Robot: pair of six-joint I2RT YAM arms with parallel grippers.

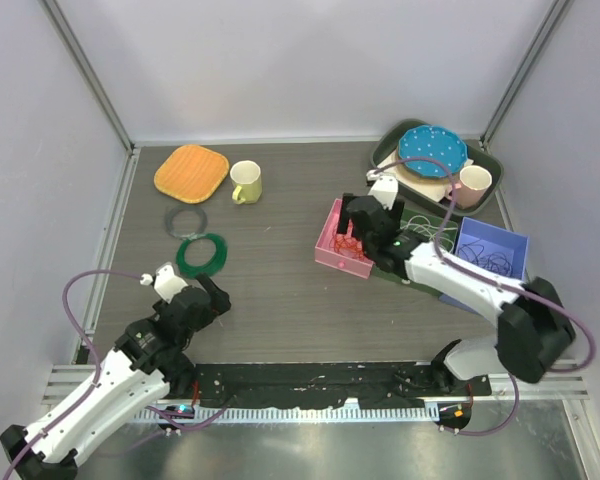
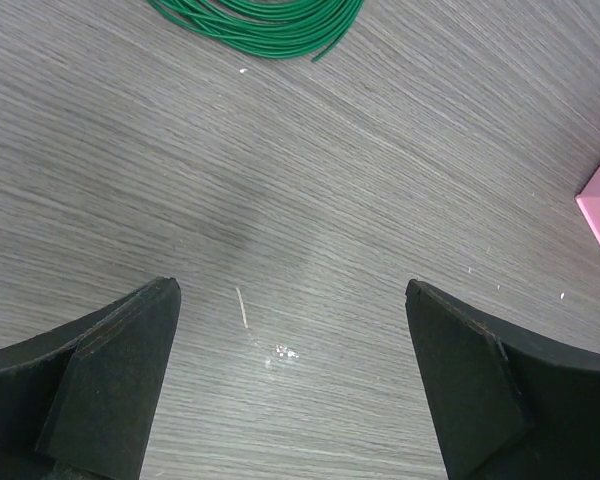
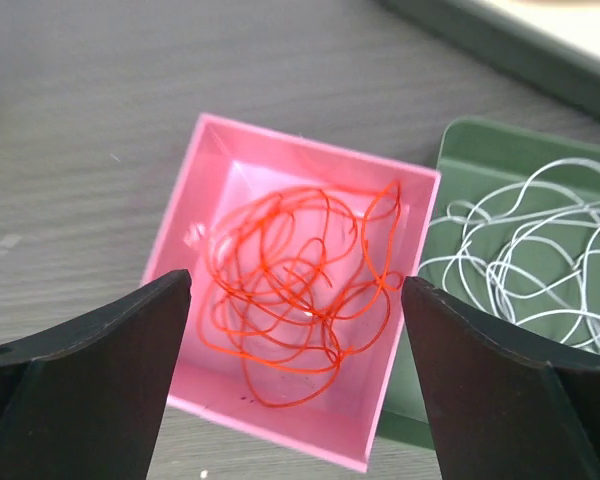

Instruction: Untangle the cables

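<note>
A tangle of thin red-orange cables (image 3: 300, 275) lies in a pink box (image 3: 220, 160), which also shows in the top view (image 1: 332, 248). Thin white cables (image 3: 525, 250) lie loose in a green box (image 3: 460, 150) right of it. A blue box (image 1: 510, 243) holds dark thin cables (image 1: 492, 262). My right gripper (image 3: 295, 350) is open and empty, hovering above the pink box (image 1: 360, 225). My left gripper (image 2: 292, 360) is open and empty over bare table (image 1: 212, 290), just below a wound dark-green ring (image 2: 270, 22).
The green ring (image 1: 201, 254) and a grey ring (image 1: 185, 219) lie at the left. An orange mat (image 1: 191, 172) and a yellow mug (image 1: 246, 182) stand behind them. A dark tray (image 1: 490, 160) at the back right holds a blue plate (image 1: 432, 150) and a cup (image 1: 474, 183).
</note>
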